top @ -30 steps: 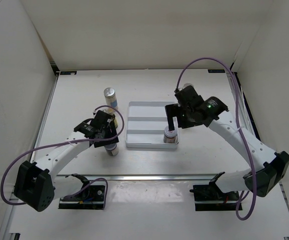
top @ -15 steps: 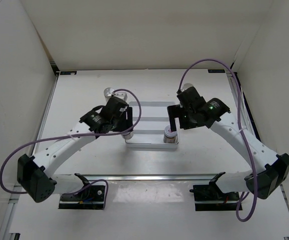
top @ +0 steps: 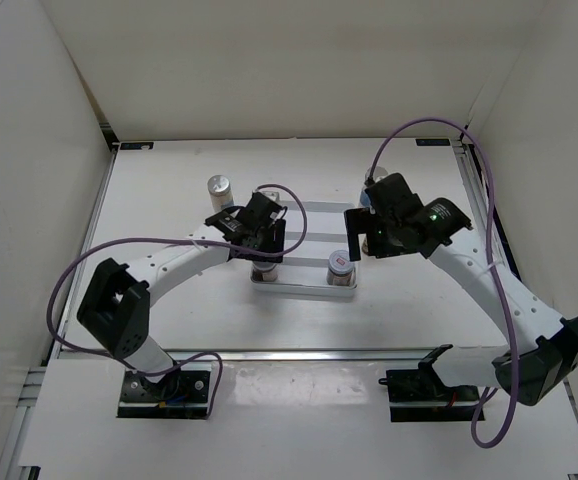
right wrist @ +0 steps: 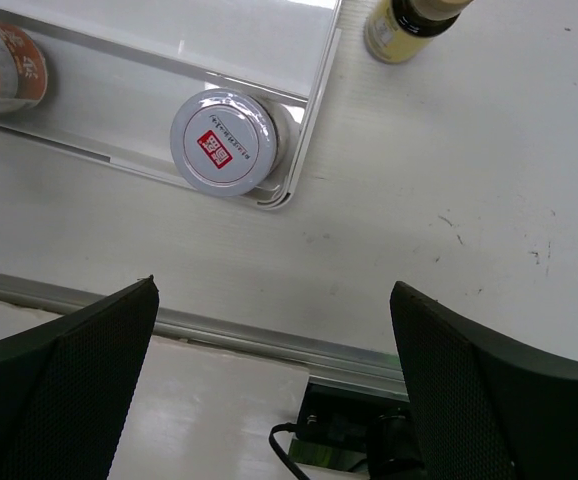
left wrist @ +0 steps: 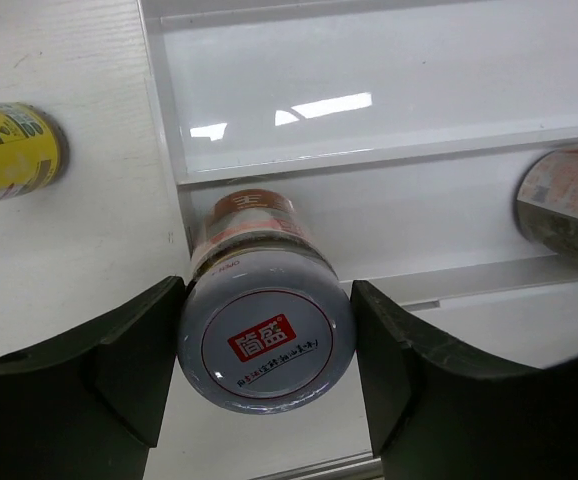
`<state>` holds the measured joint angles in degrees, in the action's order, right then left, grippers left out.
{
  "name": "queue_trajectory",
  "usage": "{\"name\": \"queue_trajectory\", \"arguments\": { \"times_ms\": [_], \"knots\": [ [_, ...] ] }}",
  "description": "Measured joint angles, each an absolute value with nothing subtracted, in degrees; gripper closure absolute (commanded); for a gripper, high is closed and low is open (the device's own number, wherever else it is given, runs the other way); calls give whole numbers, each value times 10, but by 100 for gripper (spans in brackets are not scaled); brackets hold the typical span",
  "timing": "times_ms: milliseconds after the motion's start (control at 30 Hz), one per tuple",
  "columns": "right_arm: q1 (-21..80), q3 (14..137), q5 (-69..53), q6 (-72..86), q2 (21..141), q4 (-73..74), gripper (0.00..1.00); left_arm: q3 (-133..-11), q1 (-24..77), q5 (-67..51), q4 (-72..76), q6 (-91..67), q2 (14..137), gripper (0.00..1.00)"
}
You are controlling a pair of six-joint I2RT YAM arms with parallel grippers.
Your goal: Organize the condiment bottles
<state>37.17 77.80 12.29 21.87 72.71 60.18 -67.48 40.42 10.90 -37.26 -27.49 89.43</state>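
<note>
contact is made on both sides of the left jar (left wrist: 267, 345) by the closed left gripper (left wrist: 267, 330), at the left end of the near compartment of the tray (left wrist: 389, 90). the right gripper (right wrist: 274, 300) is spread wide and nothing is held. the right jar (right wrist: 223, 142) is stood upright in the tray's near right corner.

jar A (left wrist: 267, 340): silver lid, upright, tray (left wrist: 419, 80) near row L | jar B (right wrist: 224, 143): same, R | white btl (top: 219, 188): upright, L of tray
</note>
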Motion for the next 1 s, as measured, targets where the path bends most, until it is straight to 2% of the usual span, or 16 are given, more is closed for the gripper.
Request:
{"name": "queue_trajectory", "arguments": {
  "times_ms": [100,133,167,200,233,267,533,733,833,1000],
  "knots": [
    [367,774,123,219,726,602,0,-675,404,107,-372,-274,913,49],
    [366,772,124,219,726,603,0,-675,404,106,-371,-273,917,42],
    [366,769,125,219,726,603,0,-675,404,105,-370,-272,921,28],
    [366,766,125,219,726,603,0,-675,404,105,-368,-272,921,22],
    [366,764,126,219,726,603,0,-675,404,105,-368,-271,921,7],
    [366,763,129,219,726,603,0,-675,404,105,-368,-270,921,0],
    [318,762,149,207,728,595,0,-727,404,109,-410,-258,889,0],
    [242,763,130,179,783,559,0,-783,403,178,-429,-205,748,0],
    [223,763,113,167,819,535,3,-768,386,225,-427,-185,665,0],
    [218,776,93,153,869,508,12,-680,298,283,-428,-163,581,0]
  ]
}}
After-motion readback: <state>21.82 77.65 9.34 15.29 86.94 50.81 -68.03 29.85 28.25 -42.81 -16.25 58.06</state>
